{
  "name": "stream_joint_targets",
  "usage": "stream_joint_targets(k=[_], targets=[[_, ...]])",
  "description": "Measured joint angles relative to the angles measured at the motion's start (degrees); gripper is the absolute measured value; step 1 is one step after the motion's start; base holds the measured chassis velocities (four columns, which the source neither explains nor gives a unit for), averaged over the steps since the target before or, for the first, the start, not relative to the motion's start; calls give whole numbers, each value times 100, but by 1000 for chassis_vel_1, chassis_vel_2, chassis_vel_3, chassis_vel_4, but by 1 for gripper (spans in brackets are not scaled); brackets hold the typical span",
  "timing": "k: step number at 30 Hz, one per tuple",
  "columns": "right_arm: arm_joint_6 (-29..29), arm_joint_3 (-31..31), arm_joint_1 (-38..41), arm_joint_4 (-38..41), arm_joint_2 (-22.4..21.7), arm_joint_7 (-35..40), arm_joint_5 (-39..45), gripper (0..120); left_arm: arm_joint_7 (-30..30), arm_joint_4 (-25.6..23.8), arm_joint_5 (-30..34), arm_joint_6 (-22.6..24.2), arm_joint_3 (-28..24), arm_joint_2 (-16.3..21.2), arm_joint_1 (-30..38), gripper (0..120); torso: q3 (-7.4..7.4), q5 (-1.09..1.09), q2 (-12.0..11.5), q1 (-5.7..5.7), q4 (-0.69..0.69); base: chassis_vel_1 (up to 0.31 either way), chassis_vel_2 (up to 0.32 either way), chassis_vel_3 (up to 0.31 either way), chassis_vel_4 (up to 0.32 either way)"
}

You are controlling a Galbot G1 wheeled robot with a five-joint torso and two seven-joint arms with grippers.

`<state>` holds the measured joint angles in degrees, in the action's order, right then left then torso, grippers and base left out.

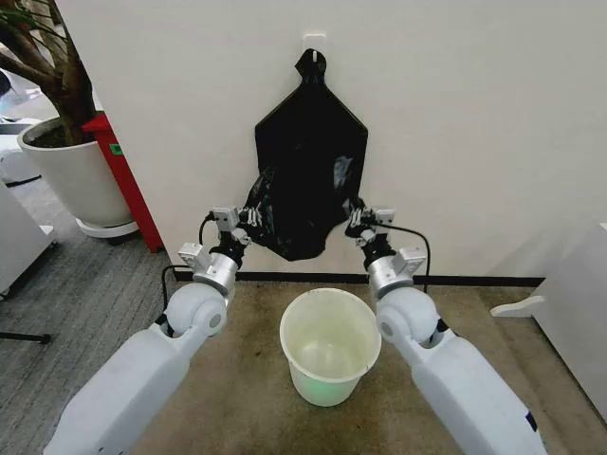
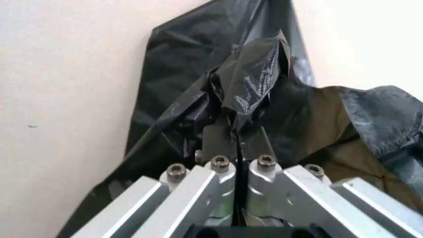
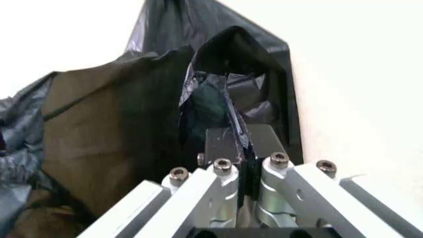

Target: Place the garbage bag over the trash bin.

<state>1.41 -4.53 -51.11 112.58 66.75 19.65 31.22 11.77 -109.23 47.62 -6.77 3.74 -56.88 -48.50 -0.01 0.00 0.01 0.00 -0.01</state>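
Two hands [image 1: 248, 220] [image 1: 356, 221] gripping garbage bag [image 1: 285, 226], apparently against wall [image 1: 474, 123]

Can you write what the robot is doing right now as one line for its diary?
left gripper: shut on garbage bag | right gripper: shut on garbage bag | trash bin: on floor below, uncovered

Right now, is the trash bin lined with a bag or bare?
Bare. The trash bin stands upright and open, its cream inside visible; the garbage bag hangs above it, pinched by left gripper and right gripper.
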Motion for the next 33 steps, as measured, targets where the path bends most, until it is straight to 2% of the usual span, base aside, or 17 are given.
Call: stream_joint_targets(k=[7,10,23,33], targets=[[89,-130,-403,544,17,-2,-19,0,9,-377,168,-23,-18,-206,-255,0,0,0,0,0,0,0,0,0,0],[176,-215,-621,886,9,0,-28,0,108,-697,412,16,-2,-251,-494,0,0,0,0,0,0,0,0,0,0],[577,-669,-1296,2126,-123,-4,94,0,570,-2020,1274,346,173,-68,-1391,0,0,1,0,0,1,0,0,0,0],[830,-945,-1957,2790,-145,80,242,0,743,-2398,1628,406,130,-362,-1817,0,0,0,-1,0,0,0,0,0,0]])
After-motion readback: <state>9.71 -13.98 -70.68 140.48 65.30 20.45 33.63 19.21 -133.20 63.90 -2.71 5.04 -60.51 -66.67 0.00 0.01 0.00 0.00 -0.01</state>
